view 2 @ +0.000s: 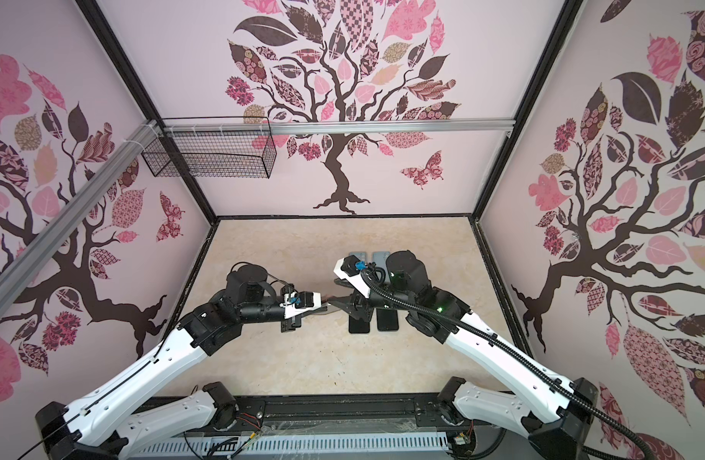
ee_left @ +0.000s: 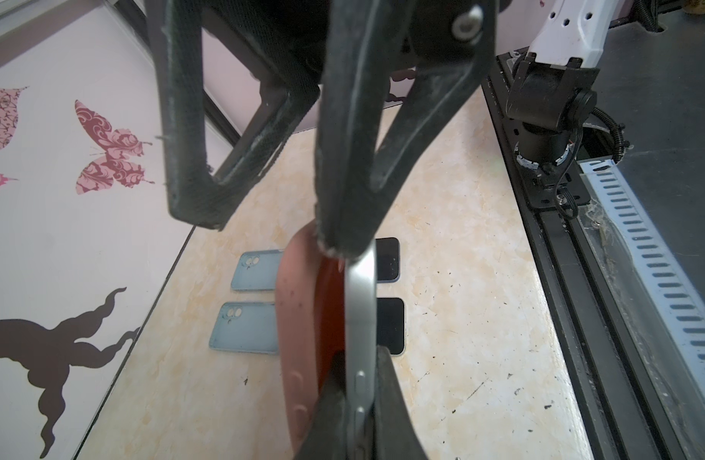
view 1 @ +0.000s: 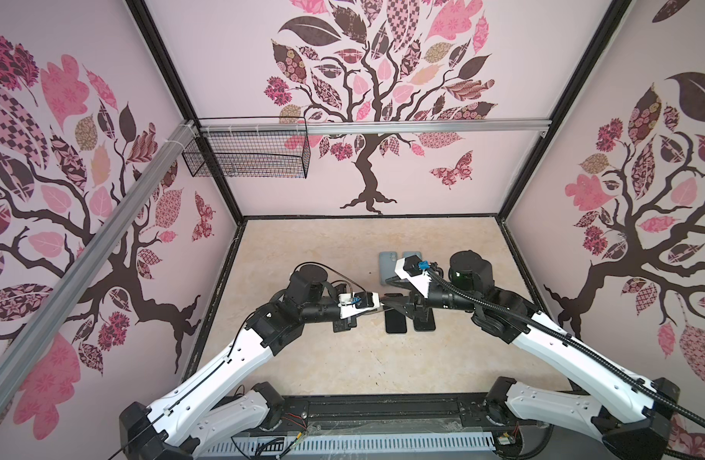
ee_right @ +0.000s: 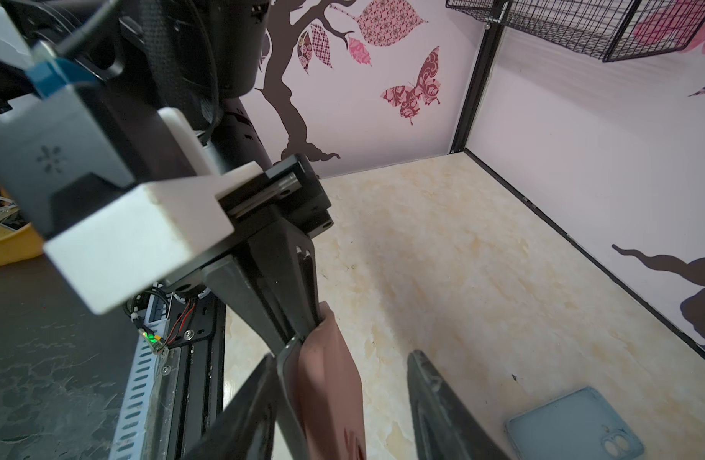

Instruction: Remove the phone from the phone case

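I count two arms, each with two fingers. The left fingers (view 2: 328, 306) are closed tight on the silver edge of the one held phone (ee_left: 359, 302). That phone stands on edge above the counter (view 1: 343, 370), well out from the black base rail (view 1: 382, 410). One pinkish phone case (ee_left: 295, 318) bows away from the phone along one side. The right fingers (view 2: 341, 294) stand about half apart and grip nothing. One lies against the phone; its partner is clear of the case.

Two black phones (ee_left: 386, 259) (ee_left: 390, 326) lie side by side on the counter, nearer the rail than the held phone. Two blue-grey cases (ee_left: 259, 271) (ee_left: 247, 328) lie side by side farther from the rail.

In both top views the wrists hide most of the held phone, and the right arm covers part of the items on the counter. The right wrist view shows only one blue-grey case, cut off at the frame edge. I cannot tell whether the phone's far end sits inside the case.
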